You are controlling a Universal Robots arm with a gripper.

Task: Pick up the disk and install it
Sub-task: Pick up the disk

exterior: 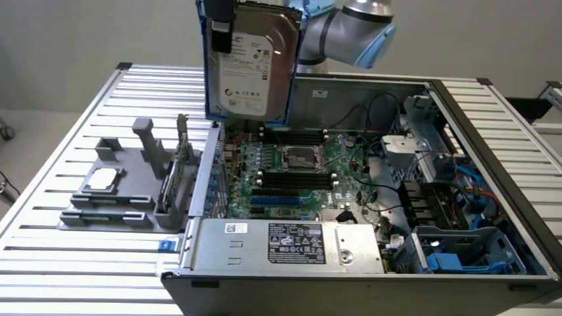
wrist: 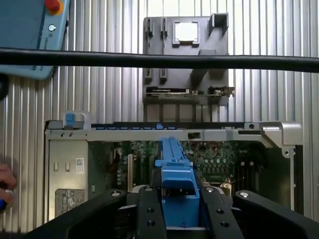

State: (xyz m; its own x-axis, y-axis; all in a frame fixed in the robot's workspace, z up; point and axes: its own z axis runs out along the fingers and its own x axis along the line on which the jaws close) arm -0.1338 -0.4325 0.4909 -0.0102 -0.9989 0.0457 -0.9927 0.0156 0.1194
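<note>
case (exterior: 351, 99) top: open from above
case far edge: disk (exterior: 250, 62) hangs over it
case near edge: power-supply box (exterior: 285, 242) blocks
table (exterior: 52, 263), exterior view's left: grey fixture (exterior: 123, 191) posts upright

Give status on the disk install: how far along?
Done: pickup. The disk is in the air, hanging upright above the open computer case. In hand: the gripper is clamped on its blue carrier, with the motherboard below. Left: the install itself; the disk sits in no bay yet.

disk (exterior: 250, 66) top cropped, hand (wrist: 5, 180) edge-cut
</note>
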